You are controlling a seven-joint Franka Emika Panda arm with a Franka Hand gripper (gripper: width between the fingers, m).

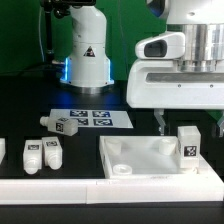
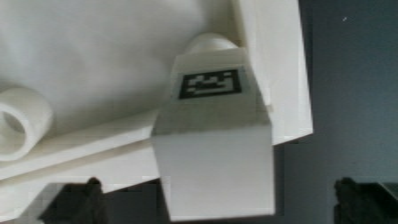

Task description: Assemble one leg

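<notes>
The black counter (image 1: 20,110) before me carries the furniture's loose parts. The marker board (image 1: 92,119) lies flat near the middle, in front of the other arm's white base (image 1: 88,62). A tagged leg (image 1: 62,124) lies tilted just beside the board, toward the exterior view's left. Nearer the front on that side, a second leg (image 1: 33,156) and a third leg (image 1: 52,150) sit side by side, with another white block (image 1: 2,151) cut off at the frame's edge. The large white square panel (image 1: 140,158) lies flat toward the exterior view's right. A white strip (image 1: 60,190) runs along the front.
</notes>
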